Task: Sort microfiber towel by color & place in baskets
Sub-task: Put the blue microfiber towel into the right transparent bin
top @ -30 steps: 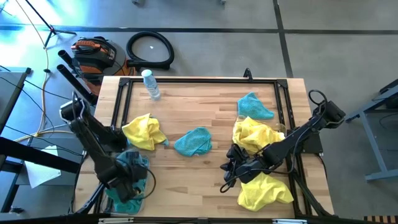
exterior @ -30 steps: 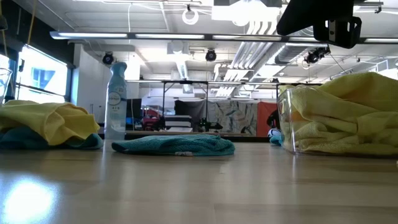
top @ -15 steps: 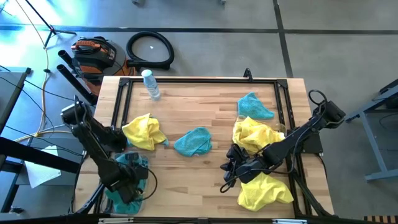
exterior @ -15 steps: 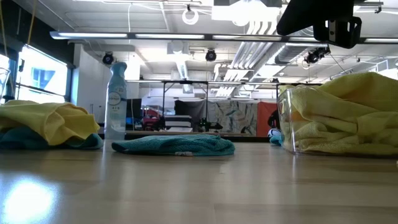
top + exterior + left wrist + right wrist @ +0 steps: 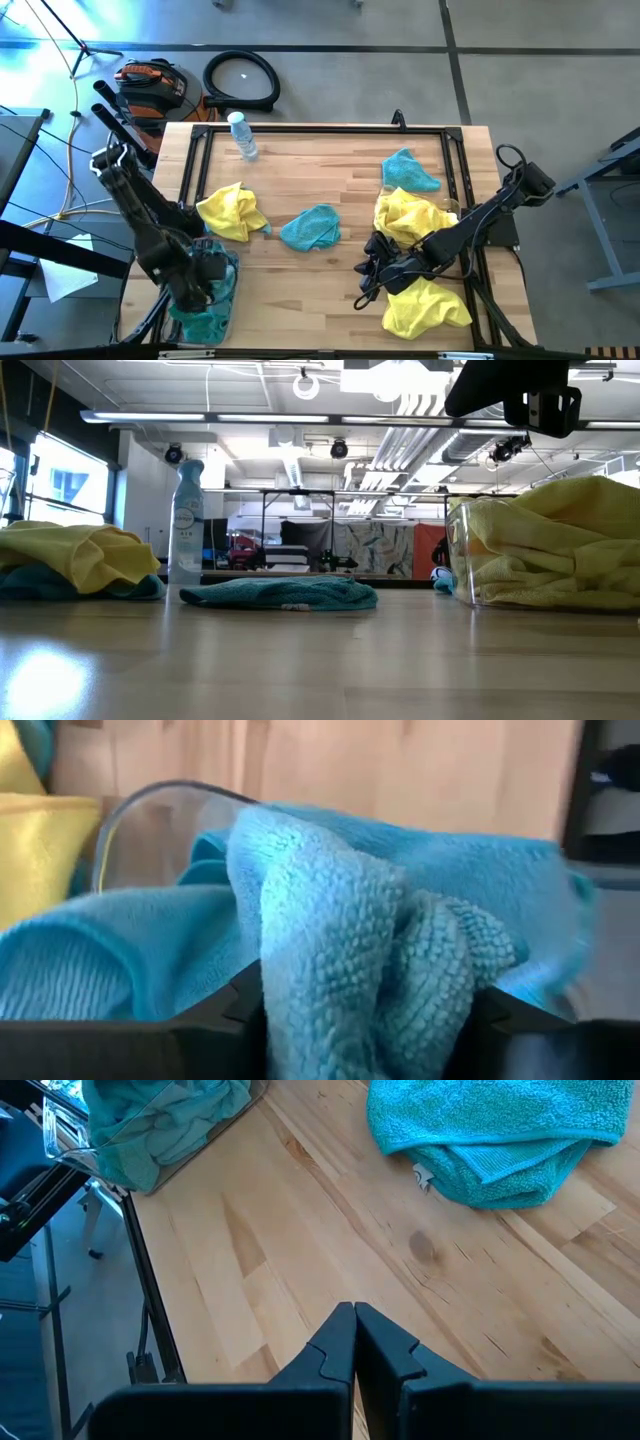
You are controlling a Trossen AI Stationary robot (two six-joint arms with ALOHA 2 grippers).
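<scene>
Teal towels fill the clear left basket (image 5: 236, 288) at the near left, and my left gripper (image 5: 203, 280) hangs over it, pointing down and open. In the left wrist view a raised fold of a teal towel (image 5: 370, 940) stands between its fingers, with the basket's rim (image 5: 150, 805) behind it. One teal towel (image 5: 310, 227) lies mid-table and another (image 5: 408, 170) at the far right. Yellow towels lie at the left (image 5: 232, 212), at the near right (image 5: 425, 308), and heaped in the right basket (image 5: 470, 560). My right gripper (image 5: 365, 272) hovers shut above bare wood. My left gripper comes from above, its fingers (image 5: 150, 1045) on either side of the teal towel's raised fold (image 5: 300, 970). I cannot tell whether they touch it. The rest of that towel lies in the left basket.
A clear spray bottle (image 5: 242, 135) stands at the far left of the table. A black rail frames the tabletop (image 5: 330, 128). Bare wood lies between the middle teal towel and the near edge (image 5: 300, 1280).
My left gripper has risen above the left basket and drawn back a little toward the far edge, and the arm's elbow has swung out to the left. The teal towels stay in the basket.
</scene>
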